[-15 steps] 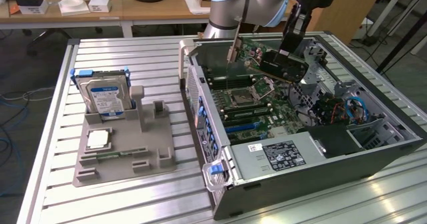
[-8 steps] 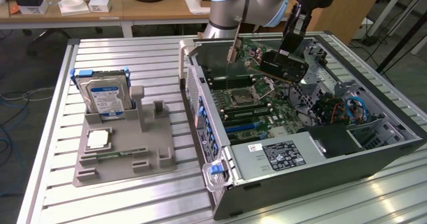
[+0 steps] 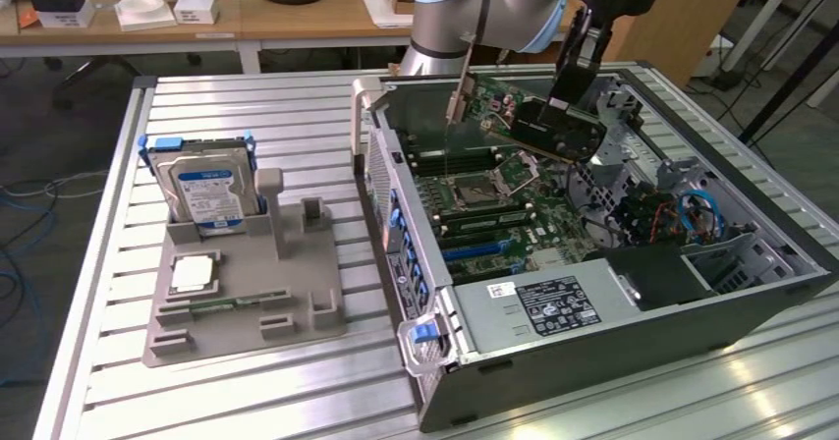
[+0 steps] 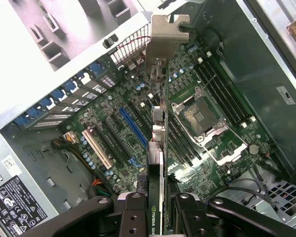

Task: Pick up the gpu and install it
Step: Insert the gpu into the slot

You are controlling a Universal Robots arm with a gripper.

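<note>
So colour-wise: the gpu (image 3: 557,131) is a green board with a black cooler and a shiny silver bracket, and the gripper (image 4: 159,198) is plain black. The motherboard (image 3: 505,219) is dark green with one bright blue slot (image 4: 129,126) and a cream one (image 4: 96,148). The case (image 3: 655,337) is dark grey, the power supply (image 3: 525,312) silver with a black-and-white label. The hard drive (image 3: 207,190) has a blue and white label, the tray (image 3: 243,307) is flat grey, and the counter (image 3: 92,293) is silver with ribbed stripes.
</note>
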